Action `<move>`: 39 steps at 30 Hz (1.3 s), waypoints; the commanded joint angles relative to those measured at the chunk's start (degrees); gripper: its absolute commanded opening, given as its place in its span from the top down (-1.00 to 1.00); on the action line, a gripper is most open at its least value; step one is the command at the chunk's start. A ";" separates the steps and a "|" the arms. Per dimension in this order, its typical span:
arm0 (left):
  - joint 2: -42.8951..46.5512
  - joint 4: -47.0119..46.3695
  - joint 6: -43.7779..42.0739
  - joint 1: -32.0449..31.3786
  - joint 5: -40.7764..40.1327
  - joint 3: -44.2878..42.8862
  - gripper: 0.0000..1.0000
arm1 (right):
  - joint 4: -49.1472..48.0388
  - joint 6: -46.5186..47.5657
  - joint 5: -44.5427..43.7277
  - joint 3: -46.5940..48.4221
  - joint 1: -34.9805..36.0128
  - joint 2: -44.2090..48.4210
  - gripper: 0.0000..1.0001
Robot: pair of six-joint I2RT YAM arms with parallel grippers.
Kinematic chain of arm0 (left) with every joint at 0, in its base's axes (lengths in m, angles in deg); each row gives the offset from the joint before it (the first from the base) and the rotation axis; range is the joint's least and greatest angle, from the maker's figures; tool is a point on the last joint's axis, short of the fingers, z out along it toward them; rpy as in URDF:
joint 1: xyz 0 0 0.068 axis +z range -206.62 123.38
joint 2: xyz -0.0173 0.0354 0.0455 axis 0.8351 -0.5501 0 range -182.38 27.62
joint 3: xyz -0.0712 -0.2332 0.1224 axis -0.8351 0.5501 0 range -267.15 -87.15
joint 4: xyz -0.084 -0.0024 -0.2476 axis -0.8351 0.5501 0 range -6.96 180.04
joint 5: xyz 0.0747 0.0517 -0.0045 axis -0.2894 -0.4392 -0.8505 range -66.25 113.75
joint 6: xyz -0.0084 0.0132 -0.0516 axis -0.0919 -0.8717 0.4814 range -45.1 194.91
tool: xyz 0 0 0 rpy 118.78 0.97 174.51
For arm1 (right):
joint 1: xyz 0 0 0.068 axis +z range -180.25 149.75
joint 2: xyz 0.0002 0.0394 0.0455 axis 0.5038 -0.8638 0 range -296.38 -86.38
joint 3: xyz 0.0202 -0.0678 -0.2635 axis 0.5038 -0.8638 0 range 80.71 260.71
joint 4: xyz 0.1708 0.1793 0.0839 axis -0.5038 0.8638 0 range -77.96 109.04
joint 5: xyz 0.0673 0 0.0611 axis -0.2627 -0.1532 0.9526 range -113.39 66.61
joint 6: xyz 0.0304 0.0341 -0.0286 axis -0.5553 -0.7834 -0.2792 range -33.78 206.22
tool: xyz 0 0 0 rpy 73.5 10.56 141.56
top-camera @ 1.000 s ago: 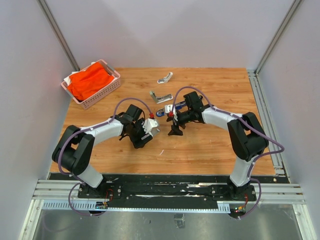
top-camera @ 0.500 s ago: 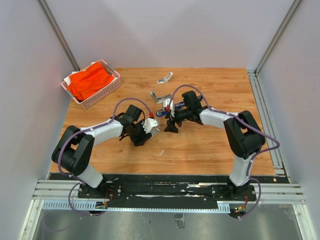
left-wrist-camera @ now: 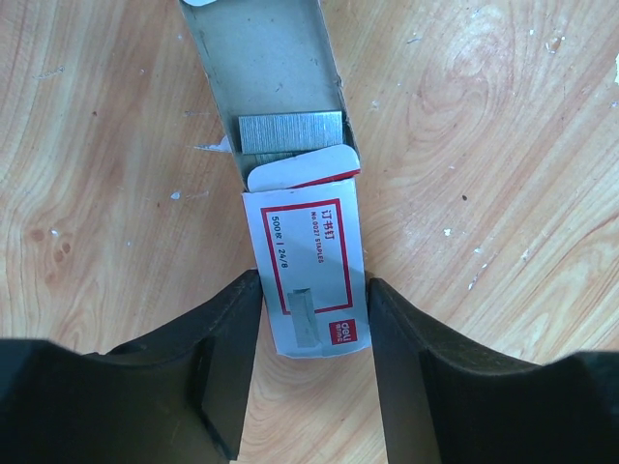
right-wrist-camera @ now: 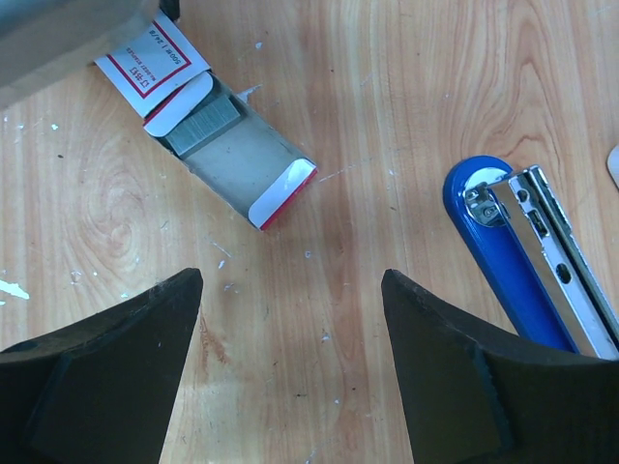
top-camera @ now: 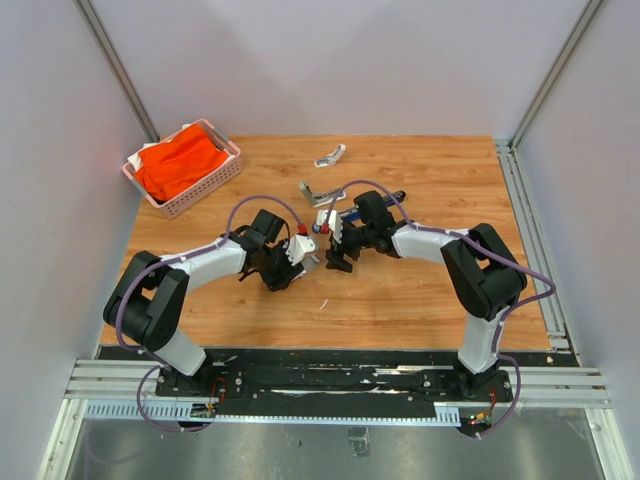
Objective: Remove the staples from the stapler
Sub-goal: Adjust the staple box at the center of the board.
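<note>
Two claws meet near the middle of your bench (top-camera: 420,290), a scuffed wooden top flecked with small white marks. Plain pale walls close it in on three sides, with a slanted metal post in the far-left corner (top-camera: 115,65) and another in the far-right corner (top-camera: 560,70). A black base plate (top-camera: 340,378) and metal rails run along the near edge.

Your left claw (left-wrist-camera: 314,285) is clamped on a small white box (left-wrist-camera: 308,261) with a red border, one finger against each long side. The box's tray is slid out toward the far edge, and a grey block of staples (left-wrist-camera: 290,133) sits in it.

Your right claw (right-wrist-camera: 290,280) hangs above bare wood with its fingers spread wide, gripping nothing. The box's tray lies to one side of it and the stapler (right-wrist-camera: 488,232) to the other.

The stapler lies just past the bench's centre, toward the far edge. Its blue body is flat on the wood and its metal channel is exposed. You cannot tell whether that channel holds staples.

A pink basket (top-camera: 205,190) holding an orange cloth (top-camera: 180,165) sits in the far-left corner. Two small metal pieces (top-camera: 320,192) lie near the far edge.
</note>
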 commanded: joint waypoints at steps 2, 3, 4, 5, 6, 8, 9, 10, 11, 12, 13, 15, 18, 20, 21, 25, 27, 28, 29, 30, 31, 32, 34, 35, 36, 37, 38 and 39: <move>-1.69 1.72 0.71 0.10 -3.28 2.69 -0.02 | -1.81 -3.75 -1.92 0.42 0.89 -0.51 -0.54; -1.64 1.69 0.78 0.01 -3.36 2.76 -0.02 | -1.82 -4.74 -1.67 0.58 0.91 -0.41 -0.54; -1.49 1.68 0.79 0.01 -3.30 2.92 -0.02 | -1.67 -5.71 -1.40 0.80 0.93 -0.42 -0.54; -1.37 1.87 0.65 -0.06 -3.23 3.00 -0.02 | -1.46 -6.56 -1.17 1.10 0.90 -0.42 -0.54; -1.21 1.94 0.41 -0.22 -3.07 3.12 -0.02 | -1.15 -7.40 -1.15 1.42 0.95 -0.50 -0.54; -0.56 1.95 0.09 -0.46 -2.66 3.82 -0.01 | -0.53 -9.28 -1.10 2.06 0.85 -0.51 -0.54; -0.12 1.95 -0.02 -0.55 -2.42 4.23 -0.02 | -0.32 -10.58 -1.14 2.37 0.82 -0.44 -0.54; 0.17 1.90 -0.11 -0.60 -2.15 4.59 -0.03 | -0.26 -11.89 -1.00 2.63 0.74 -0.36 -0.54; 0.61 1.82 -0.12 -0.60 -1.94 4.96 -0.03 | -0.27 -13.40 -0.97 2.81 0.63 -0.34 -0.54; 1.03 1.66 -0.12 -0.60 -1.92 5.25 -0.03 | -0.43 -15.10 -1.06 3.05 0.56 -0.33 -0.54; 1.30 1.56 -0.12 -0.60 -1.89 5.57 -0.03 | -0.65 -16.55 -1.20 3.16 0.45 -0.38 -0.54; 1.87 1.36 -0.20 -0.60 -1.89 6.04 -0.03 | -1.29 -19.74 -1.45 3.41 0.36 -0.69 -0.54; 2.12 1.42 -0.39 -0.60 -1.24 6.36 -0.04 | -1.69 -24.31 -1.65 3.85 0.33 -1.88 -0.54; 2.13 1.65 -0.47 -0.60 -0.34 6.26 -0.04 | -1.84 -26.07 -2.06 4.17 0.35 -2.61 -0.54; 2.16 1.68 -0.39 -0.60 0.08 6.15 -0.04 | -2.09 -26.60 -2.60 4.15 0.35 -2.84 -0.54; 1.47 2.02 0.91 -0.60 -0.07 5.53 -0.06 | -2.67 -29.36 -0.20 4.70 0.35 -4.46 -0.54; 1.04 2.08 1.70 -0.60 -0.40 5.23 -0.06 | -2.65 -32.21 2.47 5.72 0.23 -5.72 -0.54; 0.75 2.16 1.79 -0.60 -0.56 5.04 -0.06 | -2.33 -33.54 3.83 6.34 0.11 -6.58 -0.54; 0.59 2.25 1.97 -0.60 -1.03 4.85 -0.06 | -1.99 -34.30 4.63 6.90 0.08 -6.72 -0.54; 0.37 2.15 2.13 -0.62 -1.28 4.72 -0.07 | -1.93 -34.55 5.12 7.04 0.08 -6.72 -0.54; 0.32 2.01 2.30 -0.60 -1.42 4.58 -0.07 | -2.45 -34.13 5.42 6.63 0.06 -6.72 -0.54; 0.23 2.07 2.34 -0.60 -1.39 4.39 -0.07 | -3.35 -33.19 5.48 5.93 0.16 -6.60 -0.54; 0.03 2.06 2.69 -0.60 -1.20 4.03 -0.08 | -5.44 -30.96 5.03 3.80 0.27 -5.12 -0.54; 0.06 1.90 2.85 -0.60 -1.04 3.90 -0.08 | -6.42 -29.75 4.75 2.62 0.27 -4.29 -0.54; 0.11 1.63 3.05 -0.60 -1.04 3.91 -0.08 | -7.15 -28.72 4.63 1.68 0.28 -3.34 -0.55; 0.14 1.29 3.27 -0.60 -1.27 3.85 -0.08 | -7.70 -27.50 4.55 0.74 0.28 -2.45 -0.55; 0.10 0.95 3.42 -0.60 -1.51 3.79 -0.08 | -7.95 -26.22 4.48 0.01 0.28 -1.53 -0.55; 0.05 0.71 3.60 -0.53 -1.61 3.56 -0.08 | -8.42 -24.73 4.64 -0.67 0.24 -0.56 -0.55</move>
